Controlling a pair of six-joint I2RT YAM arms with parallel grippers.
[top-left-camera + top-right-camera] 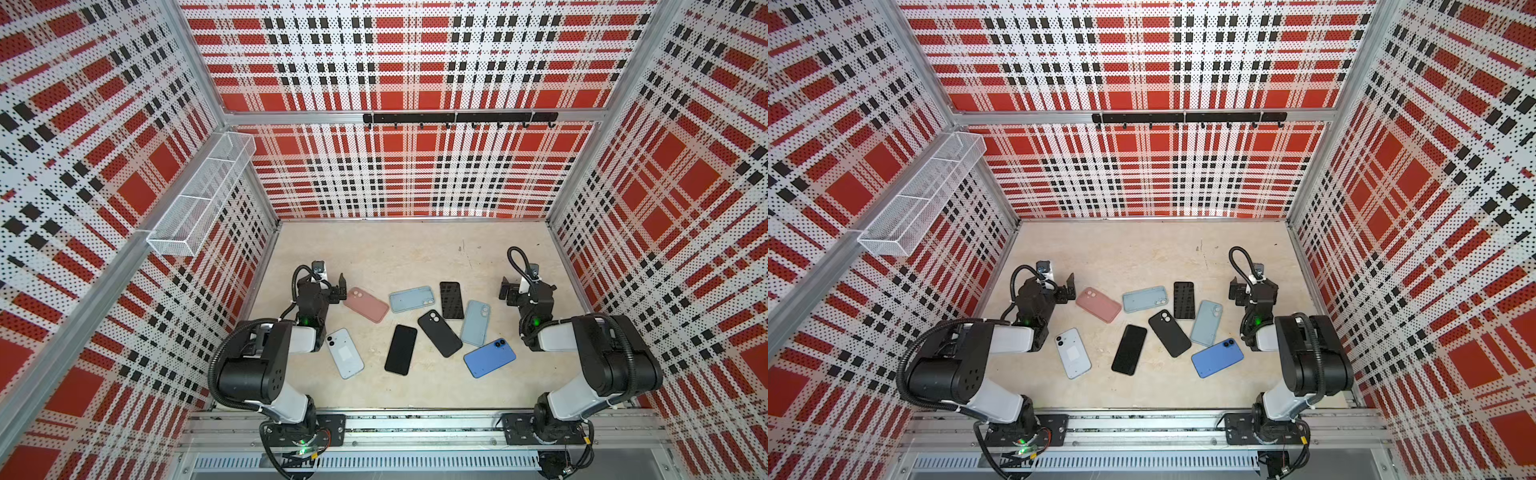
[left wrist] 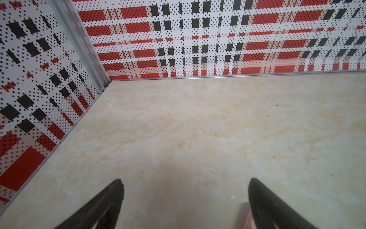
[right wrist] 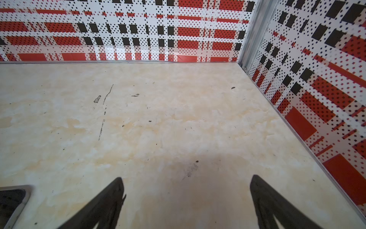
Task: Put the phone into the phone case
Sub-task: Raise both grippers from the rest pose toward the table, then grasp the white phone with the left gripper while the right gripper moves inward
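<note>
**Both claws open, phones and cases lying loose**

The left claw (image 2: 185,183) is gaping wide, gripping nothing and hovering just beside the pink rounded phone case (image 1: 365,304). The right claw (image 3: 187,181) is also standing spread and empty over the beige marbled tabletop (image 1: 395,253). Between the arms, the pale blue hollow case (image 1: 411,299), black glossy phone (image 1: 400,350), black matte case (image 1: 439,333) and bright blue phone (image 1: 489,358) are lying flat, none of them being held.
</note>
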